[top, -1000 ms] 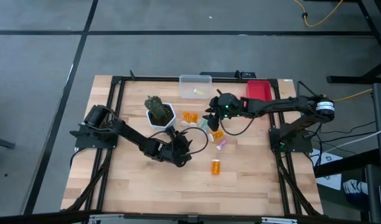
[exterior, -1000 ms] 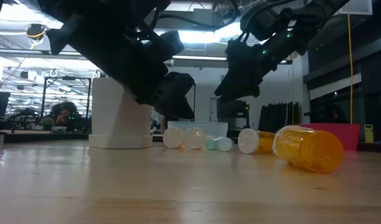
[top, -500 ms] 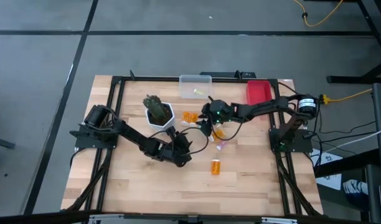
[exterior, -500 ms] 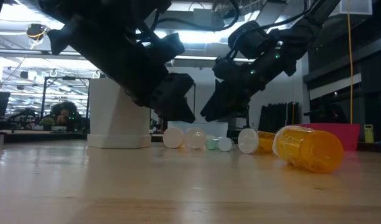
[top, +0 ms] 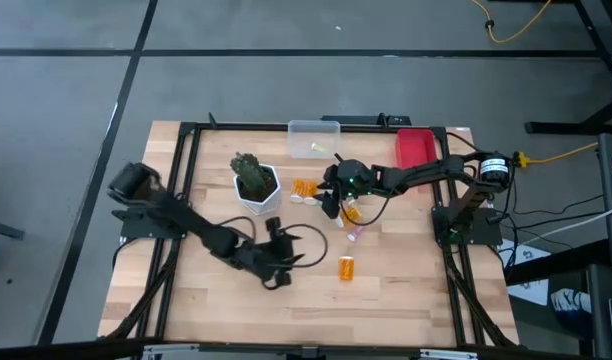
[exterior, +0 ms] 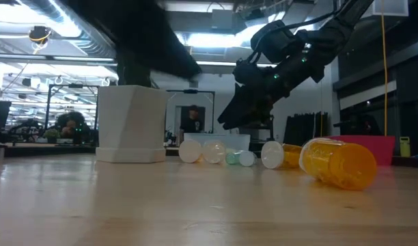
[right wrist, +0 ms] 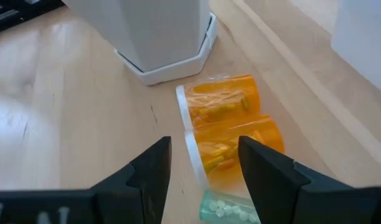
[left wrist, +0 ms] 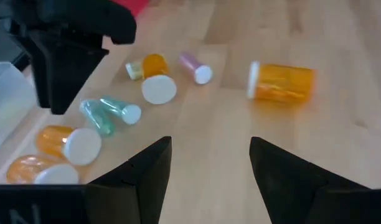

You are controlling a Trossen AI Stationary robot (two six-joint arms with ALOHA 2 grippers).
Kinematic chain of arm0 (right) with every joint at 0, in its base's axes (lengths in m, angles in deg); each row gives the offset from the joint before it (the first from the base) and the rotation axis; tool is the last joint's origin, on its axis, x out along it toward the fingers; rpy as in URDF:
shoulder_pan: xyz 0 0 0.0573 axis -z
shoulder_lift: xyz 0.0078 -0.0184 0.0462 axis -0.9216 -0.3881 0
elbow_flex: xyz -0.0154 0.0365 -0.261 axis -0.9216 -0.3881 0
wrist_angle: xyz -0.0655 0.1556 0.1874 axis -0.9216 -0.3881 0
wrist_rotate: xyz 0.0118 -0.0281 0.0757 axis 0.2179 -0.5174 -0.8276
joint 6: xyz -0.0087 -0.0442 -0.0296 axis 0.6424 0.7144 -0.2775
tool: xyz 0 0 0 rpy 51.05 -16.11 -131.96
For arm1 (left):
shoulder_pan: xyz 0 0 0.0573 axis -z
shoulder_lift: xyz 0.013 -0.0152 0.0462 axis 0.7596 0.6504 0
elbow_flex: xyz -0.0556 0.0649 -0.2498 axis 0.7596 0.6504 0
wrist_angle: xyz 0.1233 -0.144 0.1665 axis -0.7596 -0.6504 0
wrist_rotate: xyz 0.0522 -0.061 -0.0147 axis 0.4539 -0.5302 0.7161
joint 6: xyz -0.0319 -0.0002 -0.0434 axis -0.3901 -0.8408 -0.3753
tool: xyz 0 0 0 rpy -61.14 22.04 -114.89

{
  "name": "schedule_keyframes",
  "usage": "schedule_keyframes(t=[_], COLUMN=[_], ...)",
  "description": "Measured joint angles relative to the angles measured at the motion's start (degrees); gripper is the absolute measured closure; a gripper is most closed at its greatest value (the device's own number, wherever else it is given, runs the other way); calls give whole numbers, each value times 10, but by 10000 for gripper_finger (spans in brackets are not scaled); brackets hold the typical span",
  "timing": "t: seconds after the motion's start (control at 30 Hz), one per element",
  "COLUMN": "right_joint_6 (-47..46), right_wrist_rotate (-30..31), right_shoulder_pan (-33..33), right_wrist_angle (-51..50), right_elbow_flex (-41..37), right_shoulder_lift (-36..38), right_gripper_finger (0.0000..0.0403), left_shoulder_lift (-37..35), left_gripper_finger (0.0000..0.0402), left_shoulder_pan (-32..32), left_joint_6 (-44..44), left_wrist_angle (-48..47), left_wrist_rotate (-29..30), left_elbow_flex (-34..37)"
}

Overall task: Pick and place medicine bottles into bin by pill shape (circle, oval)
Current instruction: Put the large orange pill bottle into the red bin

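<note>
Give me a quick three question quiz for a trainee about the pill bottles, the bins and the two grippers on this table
1. True or false: the right gripper is open above two orange bottles lying side by side beside the white plant pot.
2. Which bottle lies alone, apart from the cluster? A) a green bottle B) the large orange bottle C) a pink bottle
3. Fill in: the clear bin and the ___ bin sit at the table's far edge.

Key: 1 true; 2 B; 3 red. The left gripper is open too, raised over bare wood short of the bottles.
</note>
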Motion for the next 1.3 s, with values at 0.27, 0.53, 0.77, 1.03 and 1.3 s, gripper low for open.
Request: schedule_keyframes(t=[0.27,0.53,0.77,1.03,1.3], right_joint_6=[-22,-70,16,141,174], right_wrist_rotate=[0,0,4,5,5], right_shoulder_pan=[0,-3,-16,-9,19], right_wrist_angle=[30,19,-43,-245,-300], right_elbow_flex=[0,18,84,207,231], right_shoulder_lift=[0,0,0,-28,-32], right_gripper_finger=[214,214,214,214,214], left_shoulder_lift=[-85,-85,-85,-85,-85], left_gripper_finger=[191,191,191,191,191], left_shoulder_pan=[74,91,81,80,80], left_joint_6=[-69,-164,-159,-137,-135], left_wrist_angle=[-128,-169,-164,-160,-160], left_wrist_rotate=[9,73,118,118,115], left_elbow_flex=[8,61,77,77,77])
